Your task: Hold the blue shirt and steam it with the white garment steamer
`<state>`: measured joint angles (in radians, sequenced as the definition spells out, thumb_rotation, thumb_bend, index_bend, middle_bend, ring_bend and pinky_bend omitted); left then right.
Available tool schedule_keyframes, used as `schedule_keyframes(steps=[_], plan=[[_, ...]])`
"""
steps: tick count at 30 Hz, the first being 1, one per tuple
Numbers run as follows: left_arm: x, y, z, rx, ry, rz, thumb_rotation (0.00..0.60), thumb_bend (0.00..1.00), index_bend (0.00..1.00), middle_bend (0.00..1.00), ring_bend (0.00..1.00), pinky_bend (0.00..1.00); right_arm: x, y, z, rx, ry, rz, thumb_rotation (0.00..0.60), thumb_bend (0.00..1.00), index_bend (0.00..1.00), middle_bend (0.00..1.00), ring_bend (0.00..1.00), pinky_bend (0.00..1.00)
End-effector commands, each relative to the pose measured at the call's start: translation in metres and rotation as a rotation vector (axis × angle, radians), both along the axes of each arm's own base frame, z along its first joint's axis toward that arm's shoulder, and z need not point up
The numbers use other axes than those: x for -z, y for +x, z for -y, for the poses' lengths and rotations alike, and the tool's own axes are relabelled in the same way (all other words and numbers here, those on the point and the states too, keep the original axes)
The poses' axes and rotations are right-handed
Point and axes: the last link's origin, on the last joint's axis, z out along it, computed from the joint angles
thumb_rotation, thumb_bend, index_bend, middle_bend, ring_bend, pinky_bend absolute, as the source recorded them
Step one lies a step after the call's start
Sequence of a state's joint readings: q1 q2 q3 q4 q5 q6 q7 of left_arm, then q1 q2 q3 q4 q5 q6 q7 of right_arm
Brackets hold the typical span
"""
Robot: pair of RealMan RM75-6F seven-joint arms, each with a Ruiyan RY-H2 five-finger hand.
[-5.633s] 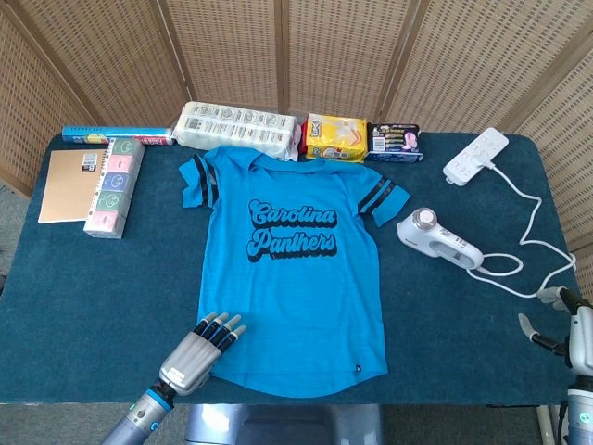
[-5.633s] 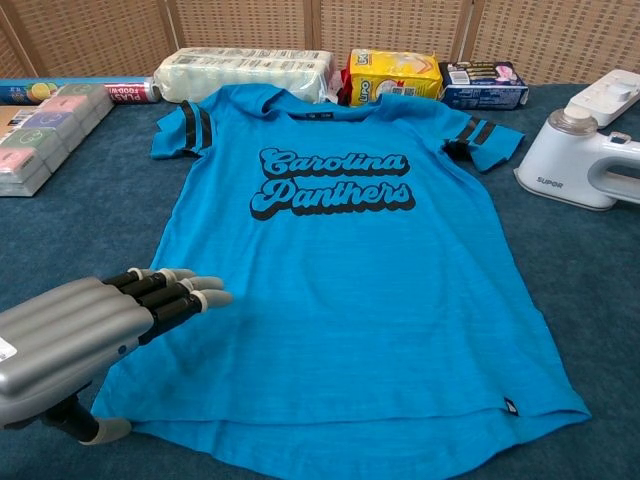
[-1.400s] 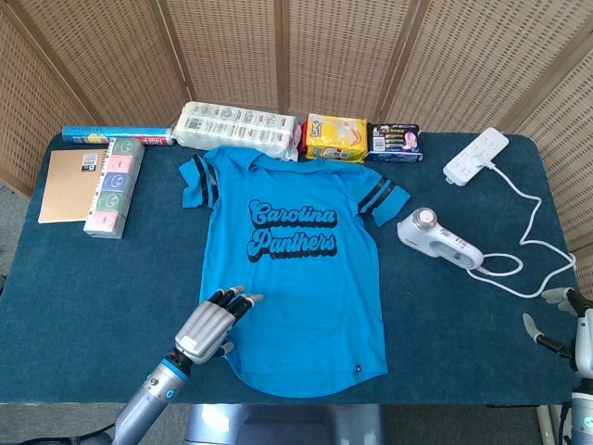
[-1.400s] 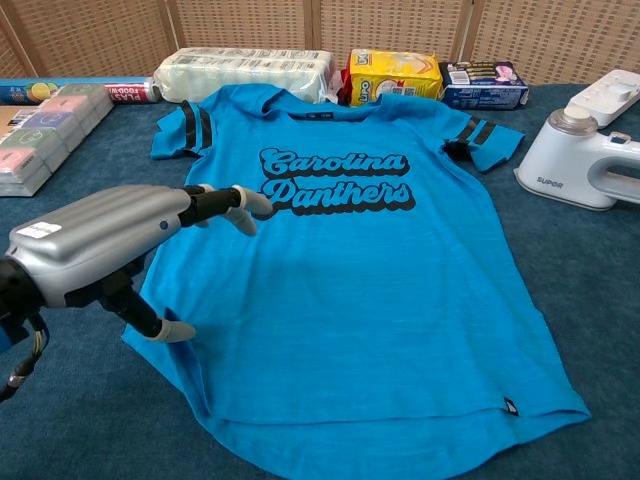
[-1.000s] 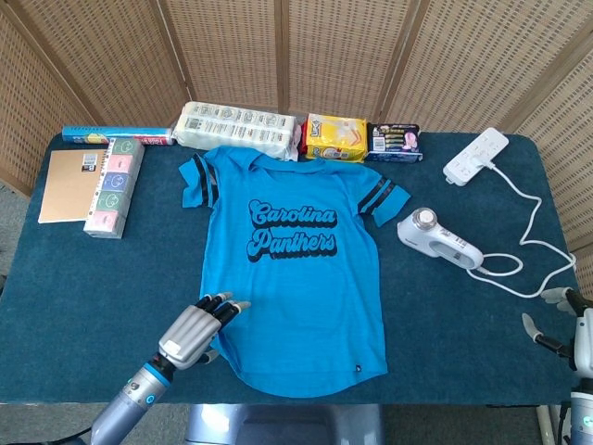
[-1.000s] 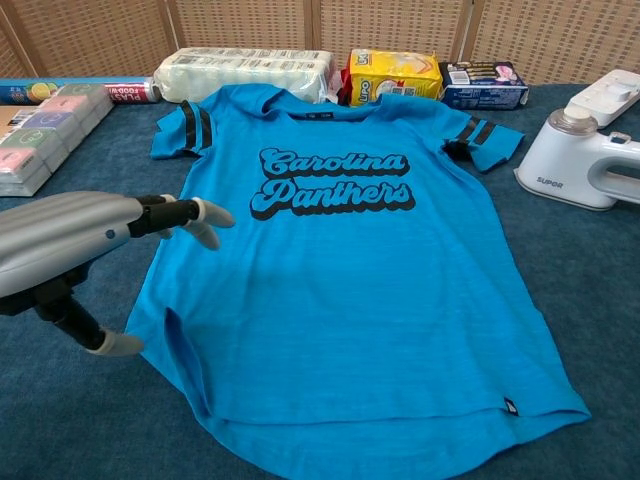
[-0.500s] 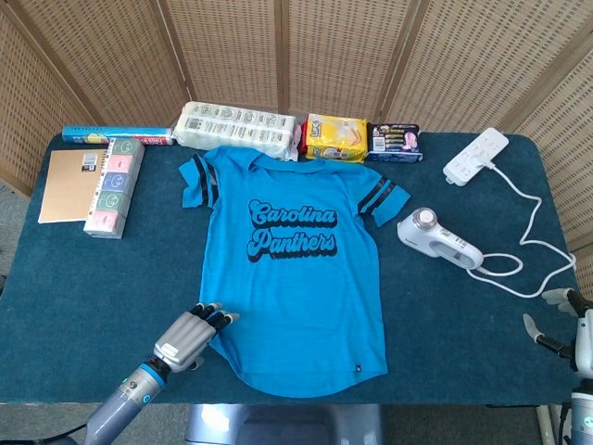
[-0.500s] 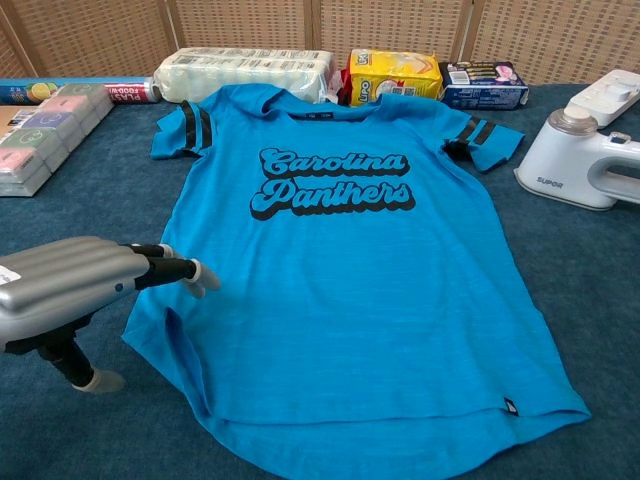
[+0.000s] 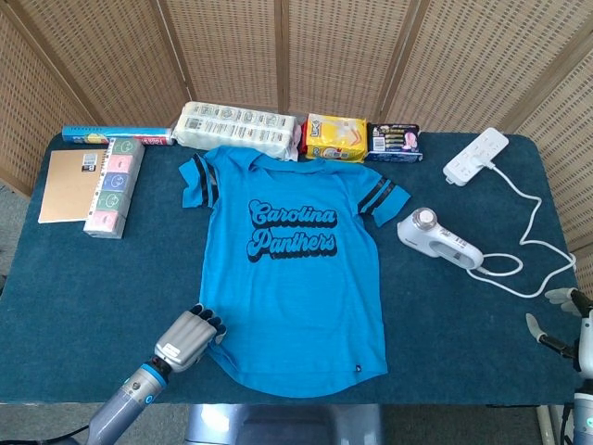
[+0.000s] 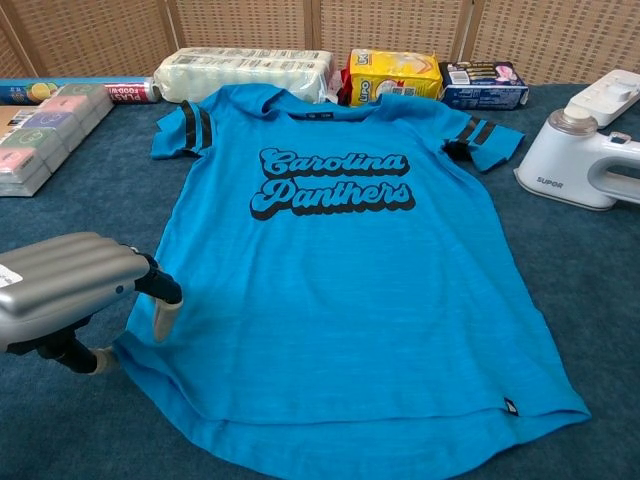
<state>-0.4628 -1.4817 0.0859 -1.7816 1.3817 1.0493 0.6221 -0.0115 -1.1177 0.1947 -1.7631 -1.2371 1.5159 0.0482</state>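
Left robot hand (image 10: pixel 70 285), fingers curled down, is closing on the blue shirt (image 10: pixel 340 270) hem.

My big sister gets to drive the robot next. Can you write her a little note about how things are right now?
Left robot hand: fingers curled down at the blue shirt's lower left edge; whether it grips the cloth is unclear.
Right robot hand: at the table's right edge, holding nothing, fingers apart.
The shirt lies flat; the white garment steamer lies on the table to its right, untouched.
Done: nothing yet for sure.
Left: secure the shirt, pick up the steamer, steam.
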Motion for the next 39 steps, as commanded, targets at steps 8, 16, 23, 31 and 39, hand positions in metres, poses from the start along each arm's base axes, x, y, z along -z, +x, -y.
schedule_keyframes(steps=[8,16,23,31,39], plan=[[0.005,0.000,0.003,0.027,0.008,-0.039,0.600,0.39,0.55,0.49,0.38,0.38,-0.002,0.001,-0.001,0.001,-0.004,0.000,0.478,0.32,0.41,0.44,0.44,0.39],[0.008,0.002,0.006,0.040,-0.001,-0.051,0.600,0.40,0.59,0.49,0.38,0.38,-0.002,0.002,-0.001,-0.001,-0.006,0.001,0.479,0.32,0.41,0.45,0.44,0.39],[0.012,0.008,0.005,0.076,0.040,-0.052,0.600,0.45,0.78,0.64,0.52,0.49,-0.002,0.003,0.000,-0.008,-0.004,0.003,0.480,0.32,0.41,0.45,0.44,0.39],[0.012,0.010,0.001,0.042,0.082,0.019,0.600,0.45,0.81,0.71,0.57,0.53,0.001,0.008,0.009,-0.032,0.016,0.009,0.482,0.32,0.41,0.45,0.44,0.39],[0.006,0.011,-0.003,0.011,0.102,0.100,0.600,0.45,0.81,0.71,0.57,0.54,0.009,0.034,0.041,-0.139,0.068,0.036,0.477,0.32,0.41,0.45,0.44,0.40]])
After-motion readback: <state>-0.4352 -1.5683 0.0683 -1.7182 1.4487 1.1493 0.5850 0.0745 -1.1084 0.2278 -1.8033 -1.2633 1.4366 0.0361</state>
